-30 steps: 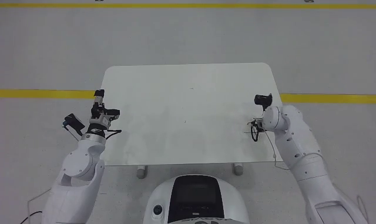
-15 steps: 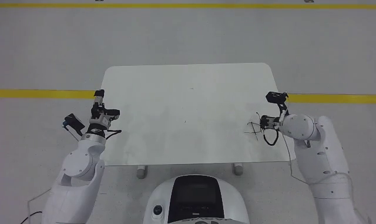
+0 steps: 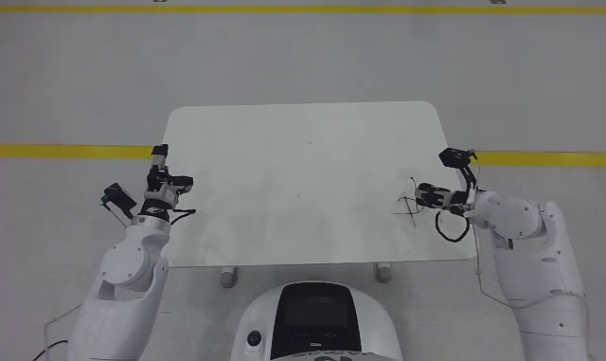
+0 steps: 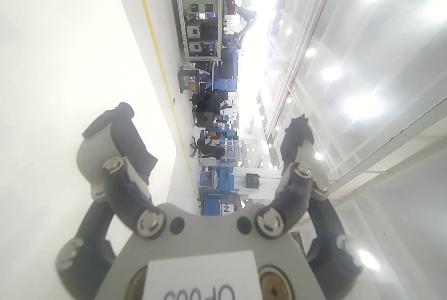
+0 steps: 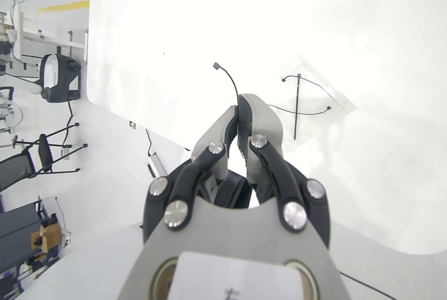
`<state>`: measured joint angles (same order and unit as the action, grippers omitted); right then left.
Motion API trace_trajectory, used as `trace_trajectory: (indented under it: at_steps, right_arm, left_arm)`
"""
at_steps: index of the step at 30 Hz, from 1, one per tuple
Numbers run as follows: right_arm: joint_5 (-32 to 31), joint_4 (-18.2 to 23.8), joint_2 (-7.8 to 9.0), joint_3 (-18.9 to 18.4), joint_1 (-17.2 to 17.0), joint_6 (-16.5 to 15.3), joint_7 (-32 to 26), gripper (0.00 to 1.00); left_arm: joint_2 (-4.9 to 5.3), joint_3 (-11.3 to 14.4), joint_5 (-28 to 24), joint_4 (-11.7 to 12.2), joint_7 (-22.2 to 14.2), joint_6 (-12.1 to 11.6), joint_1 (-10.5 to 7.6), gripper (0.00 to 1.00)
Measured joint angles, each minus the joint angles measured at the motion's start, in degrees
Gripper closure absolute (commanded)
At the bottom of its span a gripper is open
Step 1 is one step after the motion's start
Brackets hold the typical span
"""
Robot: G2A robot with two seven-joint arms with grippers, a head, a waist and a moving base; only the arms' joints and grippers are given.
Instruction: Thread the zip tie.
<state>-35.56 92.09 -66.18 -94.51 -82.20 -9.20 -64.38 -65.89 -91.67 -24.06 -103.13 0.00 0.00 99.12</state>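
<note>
Right gripper [image 5: 238, 120] pinches a black zip tie [image 5: 228, 78], jaws closed on its strap, the head end curving free beyond the fingertips. In the top view it sits at right-centre. Just beside it, loose zip ties [image 5: 297, 99] lie crossed on a clear sheet [image 5: 314, 99] on the white table [image 3: 303, 171]. Left gripper [image 4: 209, 118], fingers spread wide, stands at the table's left edge.

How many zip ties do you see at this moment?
4. One zip tie is pinched in the right gripper; three loose ties seem to lie crossed on a clear sheet. Overlap may hide more.
</note>
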Motion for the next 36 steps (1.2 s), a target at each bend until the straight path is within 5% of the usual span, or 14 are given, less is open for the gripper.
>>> trace_trajectory:
  at_steps: [6,16,30,36]
  right_arm:
    - [3.7,-1.3,-0.12,-0.1,-1.2,-1.4,4.3,1.0]
    - [9.6,-7.5,-0.09,2.7,-1.0,-10.2,12.4,1.0]
    - [10.0,-8.4,-0.13,4.5,-0.8,-10.3,14.6,1.0]
    - [10.2,-4.6,0.27,4.9,-1.6,-10.1,15.2,1.0]
  left_arm:
    - [0.0,0.0,0.0,0.0,0.0,0.0,0.0,0.0]
    - [0.0,0.0,0.0,0.0,0.0,0.0,0.0,0.0]
    - [0.0,0.0,0.0,0.0,0.0,0.0,0.0,0.0]
    - [0.0,0.0,0.0,0.0,0.0,0.0,0.0,0.0]
